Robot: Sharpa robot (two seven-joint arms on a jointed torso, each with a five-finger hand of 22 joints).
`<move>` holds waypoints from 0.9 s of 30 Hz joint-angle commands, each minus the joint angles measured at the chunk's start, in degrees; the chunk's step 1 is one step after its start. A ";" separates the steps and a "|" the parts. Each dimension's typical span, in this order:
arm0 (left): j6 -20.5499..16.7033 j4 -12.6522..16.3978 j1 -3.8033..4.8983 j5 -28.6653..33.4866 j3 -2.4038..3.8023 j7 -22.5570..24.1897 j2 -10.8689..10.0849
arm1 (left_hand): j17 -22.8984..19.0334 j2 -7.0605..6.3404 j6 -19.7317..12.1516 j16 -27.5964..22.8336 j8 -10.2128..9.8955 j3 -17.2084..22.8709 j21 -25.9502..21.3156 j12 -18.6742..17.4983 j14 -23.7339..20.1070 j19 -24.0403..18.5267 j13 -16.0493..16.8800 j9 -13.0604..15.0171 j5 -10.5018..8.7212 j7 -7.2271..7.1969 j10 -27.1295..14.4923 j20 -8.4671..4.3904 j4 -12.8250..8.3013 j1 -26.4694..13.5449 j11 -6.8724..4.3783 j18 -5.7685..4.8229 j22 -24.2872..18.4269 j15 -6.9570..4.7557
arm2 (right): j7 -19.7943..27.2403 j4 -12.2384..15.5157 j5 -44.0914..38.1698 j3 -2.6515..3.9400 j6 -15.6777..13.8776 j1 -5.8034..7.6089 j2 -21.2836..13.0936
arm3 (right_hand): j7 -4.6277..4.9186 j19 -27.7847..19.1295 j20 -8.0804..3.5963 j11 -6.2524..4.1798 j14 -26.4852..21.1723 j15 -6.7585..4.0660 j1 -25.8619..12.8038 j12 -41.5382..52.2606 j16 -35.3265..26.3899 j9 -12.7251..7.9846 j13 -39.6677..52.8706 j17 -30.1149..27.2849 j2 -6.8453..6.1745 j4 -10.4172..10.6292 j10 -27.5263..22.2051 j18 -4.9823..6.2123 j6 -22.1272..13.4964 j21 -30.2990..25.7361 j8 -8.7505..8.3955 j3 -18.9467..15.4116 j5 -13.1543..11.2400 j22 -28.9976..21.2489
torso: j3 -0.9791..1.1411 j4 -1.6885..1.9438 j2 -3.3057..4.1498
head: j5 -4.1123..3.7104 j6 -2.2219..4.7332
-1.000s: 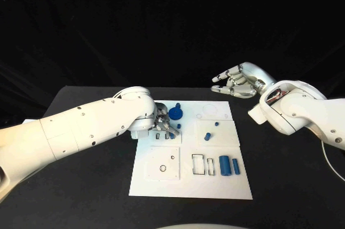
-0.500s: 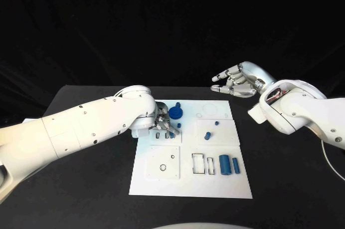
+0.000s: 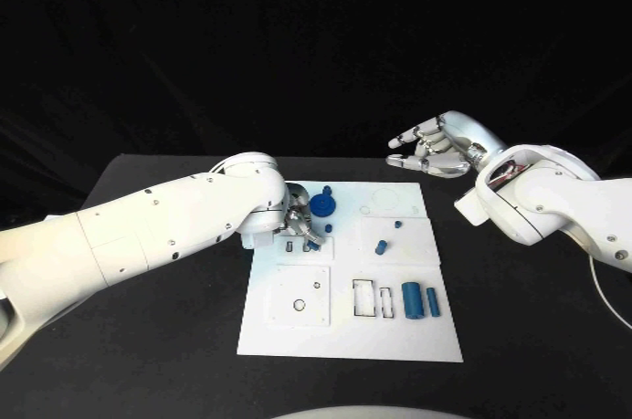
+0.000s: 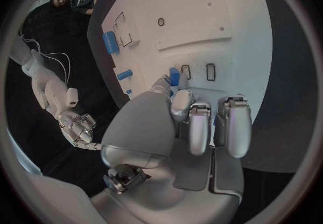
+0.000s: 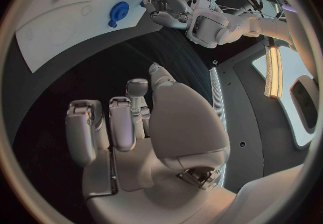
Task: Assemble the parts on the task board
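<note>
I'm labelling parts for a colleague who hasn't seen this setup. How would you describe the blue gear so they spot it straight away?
Start at the white task board in the middle of the black table and go to its far edge. The blue gear sits there, just beside the fingers of the left hand. It is the only round, toothed piece with a raised hub; the other blue parts are small pegs or plain cylinders.

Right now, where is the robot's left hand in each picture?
Head view: left hand rests on the task board, just beside the blue gear.
Left wrist view: it is the big silver hand up close, fingers over the board.
Right wrist view: small and far off, at the board.
Shared landmark: the white task board.
</note>
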 commanded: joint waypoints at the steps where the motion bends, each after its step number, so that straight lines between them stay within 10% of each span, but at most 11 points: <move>1: -1.89 0.09 -0.26 0.82 -0.20 -1.27 -0.32 | 15.07 -2.44 0.98 0.18 -0.37 10.55 0.13 0.11 5.97 3.20 0.57 0.79 0.43 -0.37 0.38 0.32 -4.56 -0.20 0.18 -1.06 10.33 0.09 | 0.28 -0.03 -0.48 0.00 0.66 -0.04 0.07 | -0.04 -0.33 0.05 -0.12 2.56 0.18 0.10 0.31 -0.23 0.08 0.05 0.00 0.30 0.20 -0.22 0.94 0.30 -0.22 0.34 -0.11 0.31 6.92 | 0.01 0.01 0.01 | 0.02 -0.01; 6: -5.02 0.62 -0.28 2.31 -0.20 -0.73 -1.06 | 15.07 -7.48 1.14 0.18 -0.15 23.50 0.21 0.11 5.97 3.34 0.67 3.55 0.05 -0.53 0.99 0.38 -5.77 -5.81 0.24 -1.11 10.64 0.08 | 0.49 -0.23 -0.44 -0.03 0.86 -0.04 0.14 | -0.04 -0.37 0.05 -0.12 2.55 0.18 0.08 0.30 -0.27 0.08 0.04 -0.05 0.30 0.22 -0.22 0.95 0.31 -0.25 0.35 -0.12 0.32 6.88 | 0.01 0.06 0.04 | -0.03 0.13; 27: -16.05 6.25 -1.56 2.31 -0.30 0.55 -5.94 | 15.07 -9.41 1.34 0.18 0.97 29.83 0.58 0.88 5.97 3.74 1.50 6.90 -0.32 -0.51 1.86 0.22 -8.94 -10.77 -0.18 -1.26 11.37 0.03 | 1.29 -0.68 -1.89 -0.24 1.49 -0.19 0.34 | -0.06 -0.51 0.04 -0.13 2.51 0.17 0.07 0.06 -0.44 0.10 -0.14 -0.26 0.31 0.25 -0.31 1.00 0.35 -0.36 0.38 -0.14 0.36 6.70 | 0.00 0.03 -0.01 | 0.46 -0.19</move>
